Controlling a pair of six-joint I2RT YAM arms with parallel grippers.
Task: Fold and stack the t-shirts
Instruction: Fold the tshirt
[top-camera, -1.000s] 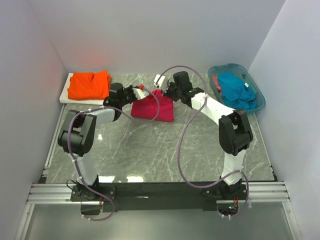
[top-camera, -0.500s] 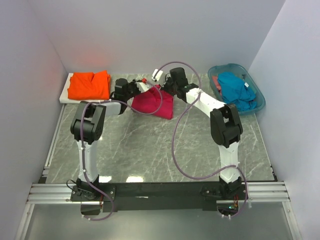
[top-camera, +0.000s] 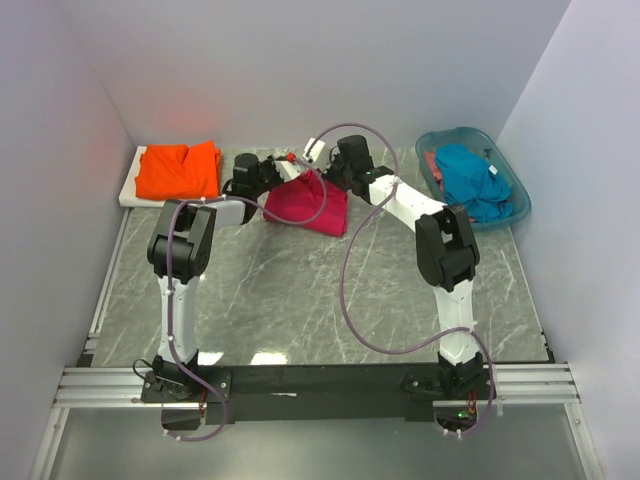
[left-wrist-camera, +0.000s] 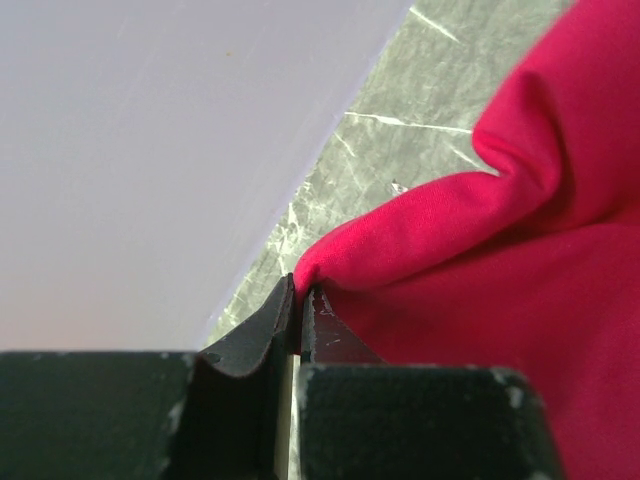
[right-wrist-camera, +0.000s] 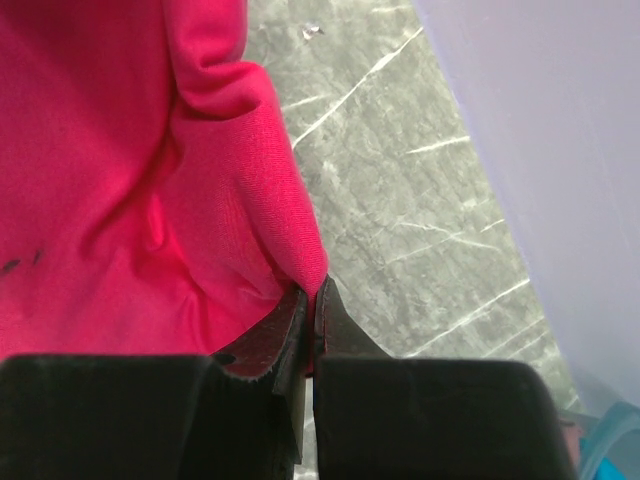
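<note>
Currently on hand, item one: the magenta-red t-shirt (top-camera: 305, 203), lying at twelve o'clock on the table (top-camera: 300, 300), close to the back wall, bunched in soft folds rather than flat. Item two: the left gripper (left-wrist-camera: 300, 290), jaws pressed together on a small peak of the shirt's edge at its ten o'clock corner. Item three: the right gripper (right-wrist-camera: 312, 292), likewise clamped on a thin fold at the shirt's two o'clock corner. Item four: the orange t-shirt (top-camera: 178, 170), folded on a white board (top-camera: 130, 185) at ten o'clock, right beside the left arm. Item five: the teal-blue t-shirt (top-camera: 472, 180), heaped in the basket (top-camera: 520, 205) at two o'clock. Hazards, as you should judge them: each pinch takes only a sliver of cloth at the very fingertips, so a sharp pull or uneven lift could let one corner slip out and drop the fold. Both arms are stretched far toward the wall, so you probably have little reach left at twelve o'clock; pushing further risks contact with the wall. If the two grippers travel at different rates, the cotton will likely twist or crease diagonally instead of folding square. The loose cables arch near the shirt and might drag across it on a sweep toward the orange t-shirt.
</note>
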